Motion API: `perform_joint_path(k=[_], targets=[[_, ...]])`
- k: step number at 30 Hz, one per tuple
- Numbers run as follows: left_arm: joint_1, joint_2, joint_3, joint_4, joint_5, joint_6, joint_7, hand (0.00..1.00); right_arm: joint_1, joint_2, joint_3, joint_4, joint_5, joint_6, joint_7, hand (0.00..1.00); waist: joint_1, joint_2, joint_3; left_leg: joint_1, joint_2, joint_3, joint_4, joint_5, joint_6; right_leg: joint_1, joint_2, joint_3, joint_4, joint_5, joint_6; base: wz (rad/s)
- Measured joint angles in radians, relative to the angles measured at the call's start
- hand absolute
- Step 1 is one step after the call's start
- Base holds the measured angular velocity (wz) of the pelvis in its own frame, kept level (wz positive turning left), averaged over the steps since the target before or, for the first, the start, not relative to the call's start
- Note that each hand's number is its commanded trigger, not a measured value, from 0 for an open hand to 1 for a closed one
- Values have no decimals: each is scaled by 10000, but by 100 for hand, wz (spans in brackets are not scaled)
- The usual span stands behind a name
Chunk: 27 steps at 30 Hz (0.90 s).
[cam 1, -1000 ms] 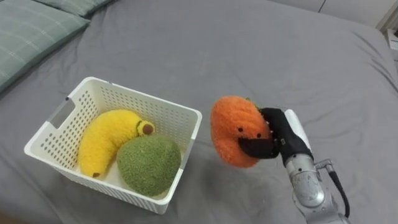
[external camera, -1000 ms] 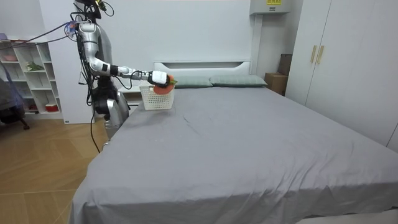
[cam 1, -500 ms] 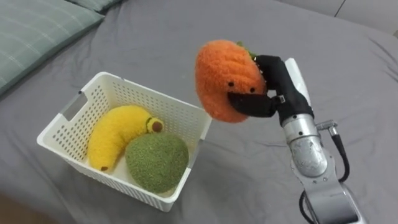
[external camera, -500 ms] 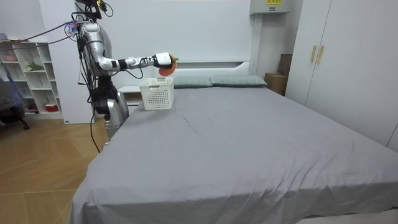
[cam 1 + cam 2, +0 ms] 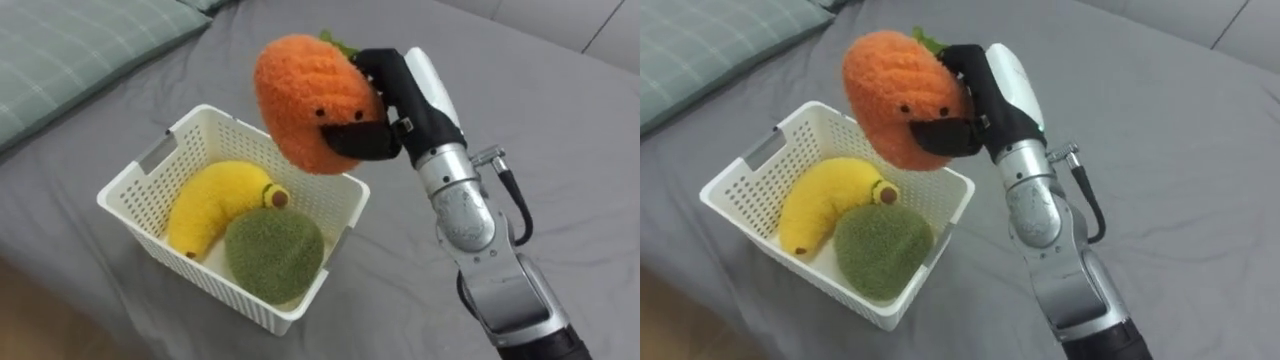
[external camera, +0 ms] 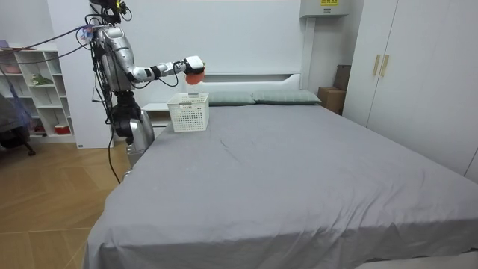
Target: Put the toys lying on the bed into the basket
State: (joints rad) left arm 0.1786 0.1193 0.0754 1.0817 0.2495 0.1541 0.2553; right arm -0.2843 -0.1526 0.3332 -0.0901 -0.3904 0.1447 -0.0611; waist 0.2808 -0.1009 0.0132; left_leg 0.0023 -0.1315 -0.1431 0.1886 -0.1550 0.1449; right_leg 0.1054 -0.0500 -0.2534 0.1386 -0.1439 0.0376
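Observation:
My right hand (image 5: 400, 100) is shut on an orange plush fruit toy (image 5: 310, 100) with a green leaf, and holds it in the air over the far right rim of the white perforated basket (image 5: 140, 172). Inside the basket lie a yellow plush banana (image 5: 210, 205) and a green plush ball (image 5: 272, 255). In the right eye view the orange toy (image 5: 898, 98) hangs above the basket (image 5: 740, 175), gripped by the right hand (image 5: 990, 90). In the room view I stand at the bed's head corner with the right hand (image 6: 191, 64) raised over the basket (image 6: 187, 112).
The basket sits on a grey bedsheet (image 5: 560, 130) near the bed's edge. A green checked pillow (image 5: 70, 50) lies at the far left. Shelves (image 6: 33, 90) stand behind me and wardrobe doors (image 6: 418, 67) line the room view's right.
My right hand has lifted the orange toy up from beside the basket and carried it left, over the basket's rim. The eye views have shifted with the head.

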Motion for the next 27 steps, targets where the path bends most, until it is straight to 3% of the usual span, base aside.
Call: perform_joint_path(k=[3, 4, 5, 6, 7, 8, 9, 14, 19, 27], targets=[[21, 36, 9, -15, 17, 0, -41, 0, -33, 36, 291, 56, -44, 2, 87, 97, 110, -56, 17, -140, -69, -219, 102, 10, 12, -3, -25, -179, -39, 1, 1, 21], [38, 46, 9, -16, 62, 2, -55, 0, -33, 37, 312, 86, -49, 2, 113, 86, 163, -67, 23, -163, -79, -252, 118, 11, 12, -10, -31, -246, -39, 1, 1, 19], [25, 65, 11, -44, 146, 4, -85, 0, -67, 41, 325, 218, -48, 11, 135, 64, 267, -85, 36, -221, -92, -281, 154, 13, 12, -28, -33, -254, -47, 1, 1, 18], [32, 73, 10, -76, 239, 13, -117, 0, -157, 38, 326, 378, -47, 55, 151, 55, 280, -100, 38, -282, -122, -388, 167, 13, 13, -53, -39, -257, -49, 1, 2, 18], [30, 72, 14, -80, 282, 20, -133, 0, -188, 37, 326, 409, -47, 115, 158, 33, 295, -124, 40, -298, -138, -432, 169, 18, 13, -64, -45, -247, -49, 1, 2, 19], [32, 86, 28, -78, 283, 74, -202, 0, -196, 37, 342, 418, -49, 208, 181, 4, 439, -179, 30, -326, -150, -465, 169, 30, 13, -86, -50, -249, -49, 1, 2, 7], [29, 99, 26, -69, 283, 149, -247, 0, -200, 26, 377, 474, -50, 253, 209, 0, 538, -204, 32, -338, -151, -466, 180, 30, 14, -98, -51, -261, -52, 1, 2, 4], [39, 111, 19, -78, 278, 292, -245, 0, -484, -16, 466, 1282, -55, 469, 219, 0, 797, -330, 25, -385, -167, -519, 200, 33, 16, -100, -65, -392, -51, 1, 3, 3], [45, 127, 27, -98, 282, 300, -233, 0, -745, -9, 474, 1895, -50, 483, 191, 0, 829, -342, 34, -422, -198, -540, 336, 59, 46, -73, -112, -537, -47, -4, 13, 6], [103, 314, 23, -72, 278, 283, -226, 0, -848, -7, 464, 2358, 113, 401, 110, 0, 791, -485, 116, -418, -214, -546, 351, 66, 50, -51, -172, -514, -44, -14, 51, 0]])
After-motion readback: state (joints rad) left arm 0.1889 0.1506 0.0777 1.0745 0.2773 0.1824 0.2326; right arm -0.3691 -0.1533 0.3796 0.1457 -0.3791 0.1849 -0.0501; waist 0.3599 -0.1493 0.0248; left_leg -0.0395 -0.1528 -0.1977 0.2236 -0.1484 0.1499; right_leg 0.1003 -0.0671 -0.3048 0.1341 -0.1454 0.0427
